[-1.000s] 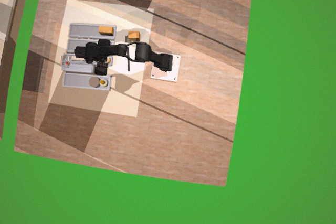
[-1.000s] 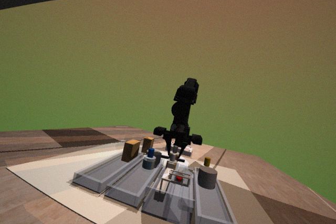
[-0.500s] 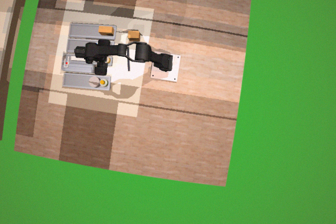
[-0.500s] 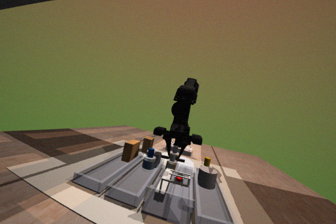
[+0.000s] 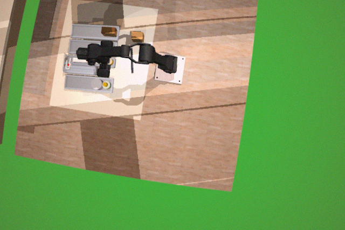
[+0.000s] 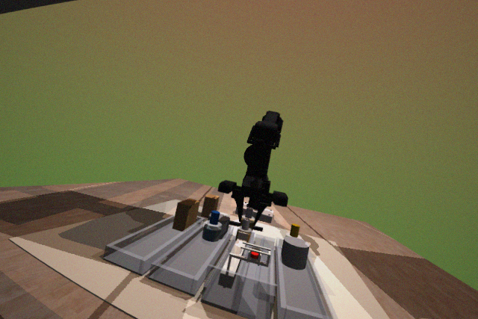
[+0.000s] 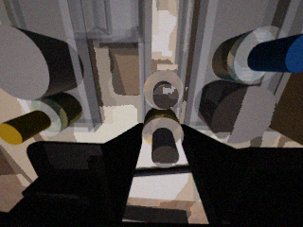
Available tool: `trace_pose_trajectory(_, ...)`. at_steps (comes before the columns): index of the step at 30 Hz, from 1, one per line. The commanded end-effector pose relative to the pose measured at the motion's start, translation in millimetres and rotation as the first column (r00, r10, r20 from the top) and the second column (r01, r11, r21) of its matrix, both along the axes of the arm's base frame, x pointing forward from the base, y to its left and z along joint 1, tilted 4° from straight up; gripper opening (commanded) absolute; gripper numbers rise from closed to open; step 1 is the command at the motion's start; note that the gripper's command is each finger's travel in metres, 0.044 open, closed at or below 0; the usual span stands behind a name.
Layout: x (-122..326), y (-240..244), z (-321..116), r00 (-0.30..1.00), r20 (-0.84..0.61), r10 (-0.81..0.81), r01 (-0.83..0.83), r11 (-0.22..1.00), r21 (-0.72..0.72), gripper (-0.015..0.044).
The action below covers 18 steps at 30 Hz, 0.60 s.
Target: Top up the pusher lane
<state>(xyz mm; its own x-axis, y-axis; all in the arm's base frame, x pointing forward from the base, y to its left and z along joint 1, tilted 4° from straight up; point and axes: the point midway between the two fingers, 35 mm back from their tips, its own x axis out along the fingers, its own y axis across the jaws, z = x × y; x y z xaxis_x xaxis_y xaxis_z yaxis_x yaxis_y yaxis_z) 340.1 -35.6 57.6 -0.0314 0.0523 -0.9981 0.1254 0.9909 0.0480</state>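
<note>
Gripping a grey-topped jar [image 7: 164, 153], gripper [image 6: 247, 222] [image 7: 161, 128] partly open

Grey cylinder [image 5: 96, 84] [image 6: 294, 252] [image 7: 24, 63] and blue-topped jar [image 6: 212, 228] [image 7: 241, 59] flanking the claw [image 6: 248, 227] [image 7: 161, 128], gaps either side, seemingly narrow

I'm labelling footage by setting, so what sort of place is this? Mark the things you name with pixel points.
It looks like a mock store shelf on a wooden tabletop, perhaps a restocking test bench: side-by-side grey lanes, a yellow-topped jar [image 5: 105, 84] [image 6: 294, 231] [image 7: 57, 115] among the goods, and a black robot arm [image 5: 111, 51] [image 6: 258, 160] reaching over them.
</note>
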Motion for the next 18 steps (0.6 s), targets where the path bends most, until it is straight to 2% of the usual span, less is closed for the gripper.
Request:
trace_pose_trajectory(1,8.1,-1.2,3.4,1.0,0.03,0.003,-0.003,1.0,-0.005,0.0)
trace_pose_trajectory(18,10.3,-1.5,3.4,1.0,0.031,0.003,-0.003,1.0,-0.005,0.0)
